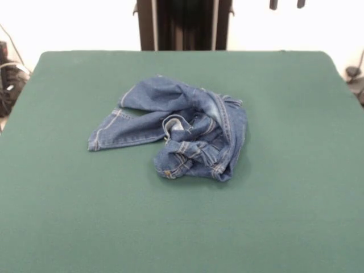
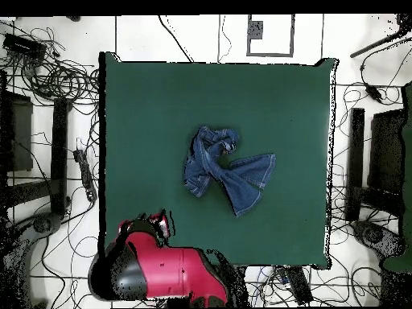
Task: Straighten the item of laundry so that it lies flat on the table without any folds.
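1. While the jeans (image 1: 173, 133) sit bunched near the counter (image 1: 284, 216) centre, the task looks barely begun.
2. One leg runs out roughly flat; its cuff lies clear of the heap. The other leg also runs out beside it; the waist is twisted into a lump.
3. Left to do: untwist the lump, spread both legs.
4. Arm (image 2: 161, 272) is parked at the counter edge, well apart from the jeans; gripper state: open.

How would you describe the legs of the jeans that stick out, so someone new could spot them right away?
Start with the green table; near its middle lies a crumpled heap of blue jeans. In the front view, one leg stretches flat out of the heap toward the left, ending in a hemmed cuff. The other leg beside it also lies fairly smooth; the waist end is bunched in folds.
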You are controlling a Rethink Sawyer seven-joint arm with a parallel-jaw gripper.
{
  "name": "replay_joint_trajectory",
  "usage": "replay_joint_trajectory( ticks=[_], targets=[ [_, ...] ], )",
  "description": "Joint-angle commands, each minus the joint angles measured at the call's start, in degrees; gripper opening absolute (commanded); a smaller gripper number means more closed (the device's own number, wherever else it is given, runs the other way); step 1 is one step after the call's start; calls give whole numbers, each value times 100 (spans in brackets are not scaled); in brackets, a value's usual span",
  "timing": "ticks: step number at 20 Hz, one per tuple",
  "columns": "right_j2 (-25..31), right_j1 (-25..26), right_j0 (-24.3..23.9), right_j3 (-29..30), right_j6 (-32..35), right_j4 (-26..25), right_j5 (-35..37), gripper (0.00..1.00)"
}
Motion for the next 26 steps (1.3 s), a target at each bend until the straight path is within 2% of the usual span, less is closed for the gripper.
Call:
replay_joint_trajectory(
  ticks=[1, 7, 12, 22, 26],
  targets=[
    [328, 956, -44, 472, 1508, 193, -886, 100],
    [369, 1513, -100, 312, 1418, 74, -1417, 100],
    [378, 1630, -199, 231, 1257, 12, -1469, 100],
    [95, 1377, -339, -588, 666, 120, -177, 100],
    [27, 1374, -412, -857, 567, 68, 92, 100]
  ],
)
